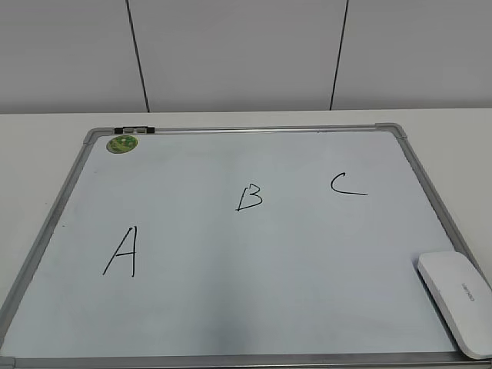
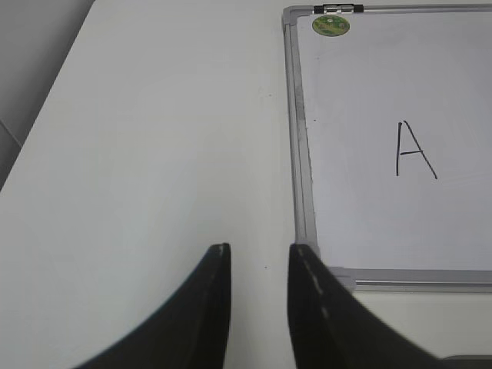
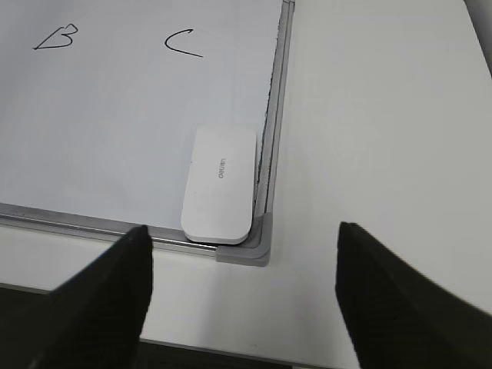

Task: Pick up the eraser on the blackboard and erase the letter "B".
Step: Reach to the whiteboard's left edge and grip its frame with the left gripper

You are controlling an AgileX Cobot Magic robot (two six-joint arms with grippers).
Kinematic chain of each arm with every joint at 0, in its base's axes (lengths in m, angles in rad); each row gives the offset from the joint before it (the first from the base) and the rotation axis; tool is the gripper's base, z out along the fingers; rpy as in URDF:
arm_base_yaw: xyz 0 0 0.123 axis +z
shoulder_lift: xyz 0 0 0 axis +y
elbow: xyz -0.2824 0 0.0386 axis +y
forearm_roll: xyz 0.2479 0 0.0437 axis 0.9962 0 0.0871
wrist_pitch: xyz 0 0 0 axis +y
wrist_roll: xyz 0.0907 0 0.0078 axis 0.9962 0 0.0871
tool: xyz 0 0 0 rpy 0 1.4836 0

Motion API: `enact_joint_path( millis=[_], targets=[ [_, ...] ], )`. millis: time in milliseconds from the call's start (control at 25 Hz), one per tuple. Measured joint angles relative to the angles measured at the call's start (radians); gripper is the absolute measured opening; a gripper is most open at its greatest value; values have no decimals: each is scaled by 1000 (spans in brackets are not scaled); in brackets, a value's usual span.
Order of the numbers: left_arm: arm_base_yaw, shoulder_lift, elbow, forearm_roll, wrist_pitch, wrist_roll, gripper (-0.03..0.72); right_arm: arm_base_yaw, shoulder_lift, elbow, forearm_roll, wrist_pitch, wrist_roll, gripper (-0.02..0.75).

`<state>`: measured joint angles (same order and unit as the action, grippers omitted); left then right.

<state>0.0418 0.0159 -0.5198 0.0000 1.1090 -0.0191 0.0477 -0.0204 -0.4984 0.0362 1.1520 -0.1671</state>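
The blackboard is a pale whiteboard with a silver frame, lying flat on the table. The letter "B" is at its middle; it also shows in the right wrist view. The white eraser lies in the board's near right corner, also seen in the right wrist view. My right gripper is open and empty, just in front of that corner, short of the eraser. My left gripper is open a little and empty over bare table beside the board's near left corner. Neither gripper shows in the exterior view.
A black "A" is at the board's near left and a "C" at its far right. A round green magnet sits in the far left corner beside a clip. White table surrounds the board.
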Motion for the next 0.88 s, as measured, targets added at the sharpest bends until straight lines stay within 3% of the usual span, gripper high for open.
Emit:
enact_joint_path(
  millis=[320,880],
  targets=[
    [0,35,-10,19,-10,0,221,0,0,0,0,0,0,551],
    [0,558,-95,10,-181,-36,244,0,0,0,0,0,0,552]
  ],
)
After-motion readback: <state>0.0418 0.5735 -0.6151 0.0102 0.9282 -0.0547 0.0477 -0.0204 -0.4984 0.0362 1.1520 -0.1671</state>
